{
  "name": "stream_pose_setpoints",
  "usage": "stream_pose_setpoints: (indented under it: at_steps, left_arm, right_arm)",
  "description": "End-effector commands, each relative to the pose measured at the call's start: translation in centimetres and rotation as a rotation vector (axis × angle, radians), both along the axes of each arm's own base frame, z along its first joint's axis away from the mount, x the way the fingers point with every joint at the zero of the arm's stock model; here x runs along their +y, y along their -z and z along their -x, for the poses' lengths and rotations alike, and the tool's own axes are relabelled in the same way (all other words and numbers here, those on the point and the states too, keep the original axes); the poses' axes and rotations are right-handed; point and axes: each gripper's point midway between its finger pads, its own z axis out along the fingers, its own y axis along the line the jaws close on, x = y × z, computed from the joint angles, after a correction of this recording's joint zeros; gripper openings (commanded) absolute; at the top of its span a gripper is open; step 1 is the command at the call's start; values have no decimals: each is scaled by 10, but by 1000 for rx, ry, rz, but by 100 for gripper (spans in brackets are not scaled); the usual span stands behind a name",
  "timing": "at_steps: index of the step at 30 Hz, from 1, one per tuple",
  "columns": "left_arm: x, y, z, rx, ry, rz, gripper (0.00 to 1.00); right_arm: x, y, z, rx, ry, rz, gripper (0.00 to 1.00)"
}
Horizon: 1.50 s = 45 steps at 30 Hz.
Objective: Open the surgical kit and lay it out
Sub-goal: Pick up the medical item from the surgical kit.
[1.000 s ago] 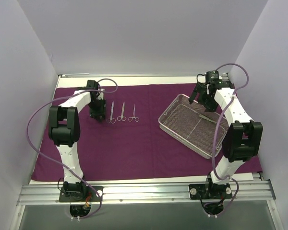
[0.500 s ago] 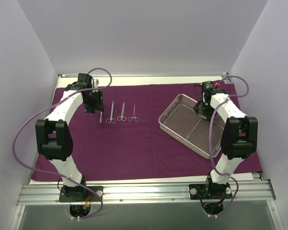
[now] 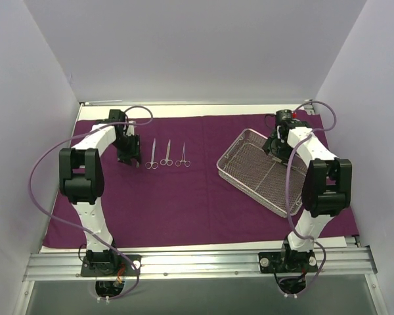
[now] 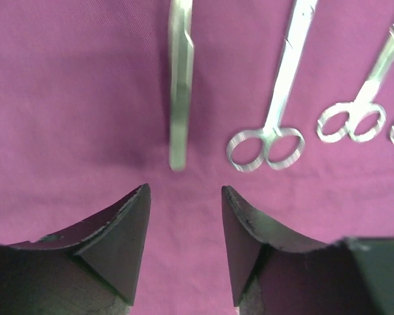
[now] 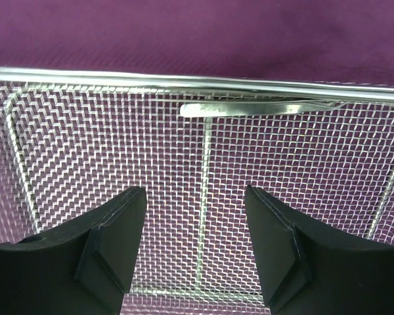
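The cloth (image 3: 203, 203) lies spread flat, and the tray (image 3: 249, 172) sits on its right part, skewed to the cloth's edges. One piece lies inside it: the tray scalpel handle, flat on the mesh close along the tray's far wall. Well left of the tray, three scissors (image 3: 167, 153) lie side by side in a row. The cloth scalpel handle lies just beyond them, farthest from the tray.

The right gripper (image 5: 196, 191) hangs over the tray's mesh, jaws roughly half parted and holding nothing, with the tray scalpel handle ahead of the gap. The wall is the main risk. The piece lies so near it that a finger coming down could strike the rim or snag the mesh, shoving the tray instead of taking the scalpel handle. Thin flat steel may also slip from a pinch.

The left gripper (image 4: 184, 190), also partly open and empty, hovers low at the cloth scalpel handle's near end, where a careless sweep could knock the row askew.

The right arm reaches over the tray's far corner with its wrist turned down. The left arm is folded, elbow raised, forearm stretched toward the row.
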Motion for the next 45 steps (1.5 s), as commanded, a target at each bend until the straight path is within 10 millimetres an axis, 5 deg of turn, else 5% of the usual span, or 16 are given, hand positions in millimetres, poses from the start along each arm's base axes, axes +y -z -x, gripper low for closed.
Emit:
stream_pose_setpoints:
  at_steps: [1,8,22,31,37,45]
  left_arm:
    - [1,-13,-38,-96,16,31,54]
    - [-7,-5,-61,-113,20,68,43]
    - [-5,13,-75,-97,25,51,33]
    - [-2,20,-71,-71,21,21,15]
    - [1,4,-71,-95,6,-27,2]
    - [6,-25,-69,-148,-30,-222,2]
  right_arm:
    - [0,-36,-3,-70,-46,-7,62]
    - [0,-44,3,-87,-75,-12,62]
    - [-9,-40,3,-79,-71,-36,62]
    - [-8,-38,3,-77,-70,-44,62]
    - [-7,-35,4,-78,-68,-52,62]
    - [-5,-31,8,-78,-66,-65,62]
